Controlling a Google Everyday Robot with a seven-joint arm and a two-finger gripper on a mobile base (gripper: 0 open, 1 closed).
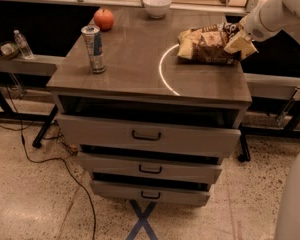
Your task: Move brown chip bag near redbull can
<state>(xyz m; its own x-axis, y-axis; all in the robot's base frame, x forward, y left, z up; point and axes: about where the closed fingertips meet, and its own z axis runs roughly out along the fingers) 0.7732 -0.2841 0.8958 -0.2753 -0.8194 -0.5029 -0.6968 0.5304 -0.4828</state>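
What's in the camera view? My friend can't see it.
The gripper is at the right end of a brown chip bag on a drawer cabinet. A redbull can stands far left, with a red fruit and white bowl behind.

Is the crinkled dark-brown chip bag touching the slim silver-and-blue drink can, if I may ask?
Apart: the camera view shows tabletop between the chip bag and the drink can. The gripper is at the bag's end away from the can.
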